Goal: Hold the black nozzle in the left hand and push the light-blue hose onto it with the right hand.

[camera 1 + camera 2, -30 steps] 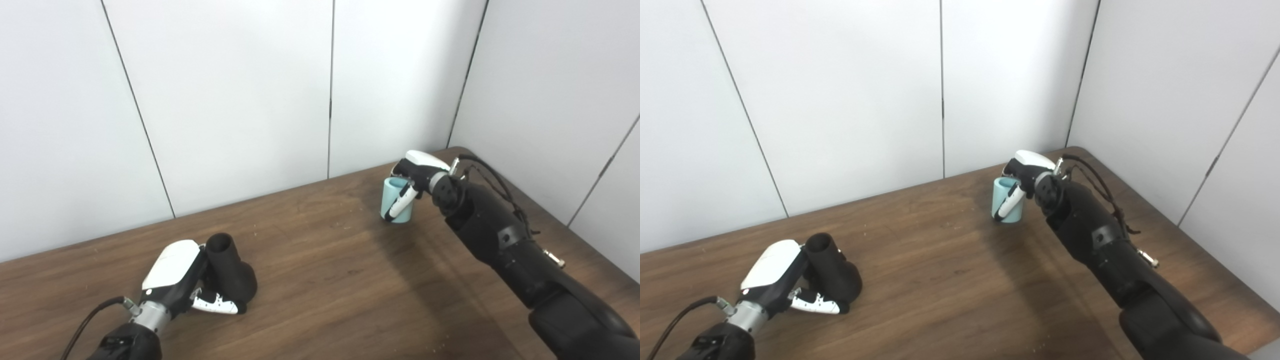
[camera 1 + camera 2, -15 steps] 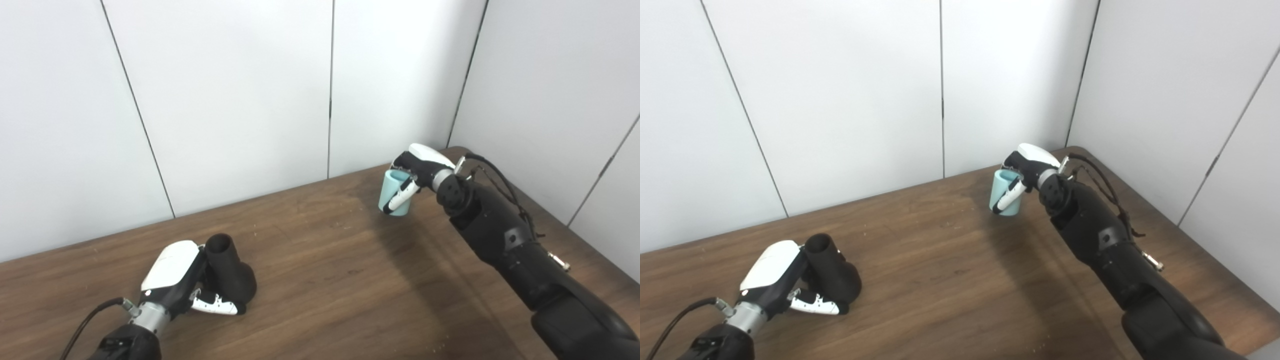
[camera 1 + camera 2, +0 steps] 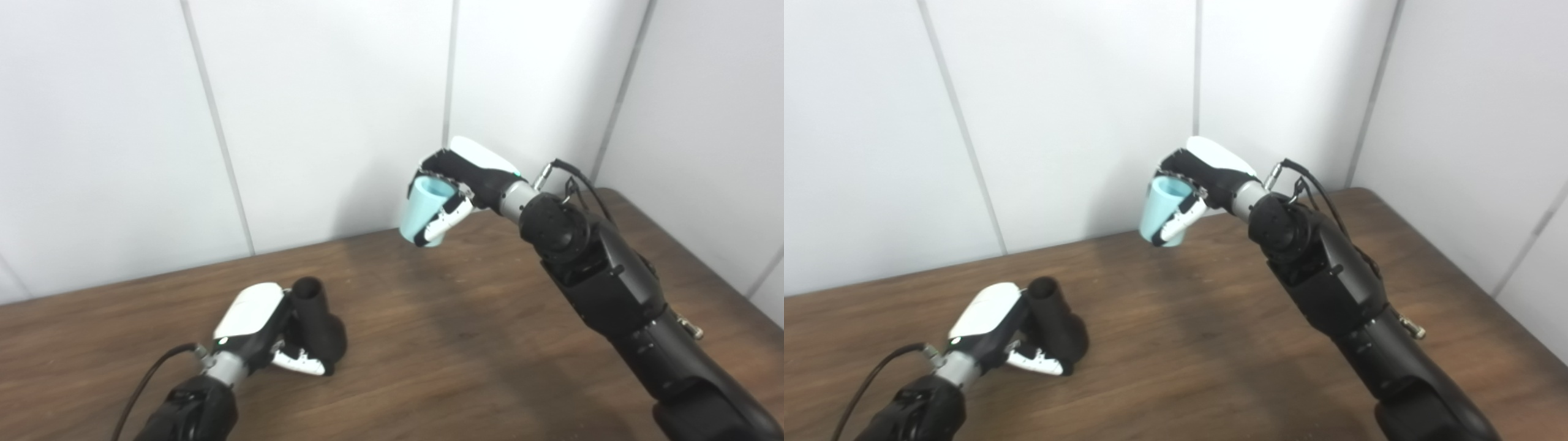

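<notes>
The black nozzle [image 3: 316, 324] stands on the brown table [image 3: 465, 343] at the lower left, narrow end up and wide base down. My left hand [image 3: 269, 334] is shut on it, fingers wrapped around the base. The light-blue hose [image 3: 424, 210] is a short tube held in the air above the table's back edge, tilted with its open end up. My right hand [image 3: 465, 184] is shut on it, a white finger crossing its front. The hose hangs up and to the right of the nozzle, well apart from it.
White wall panels stand close behind the table and along its right side. My right arm [image 3: 612, 294] stretches across the right half of the table. A black cable [image 3: 147, 386] trails from my left wrist.
My right hand has lifted the hose off the table and carried it left toward the nozzle. The camera has also shifted, so the whole scene sits differently. My left hand keeps its hold.
</notes>
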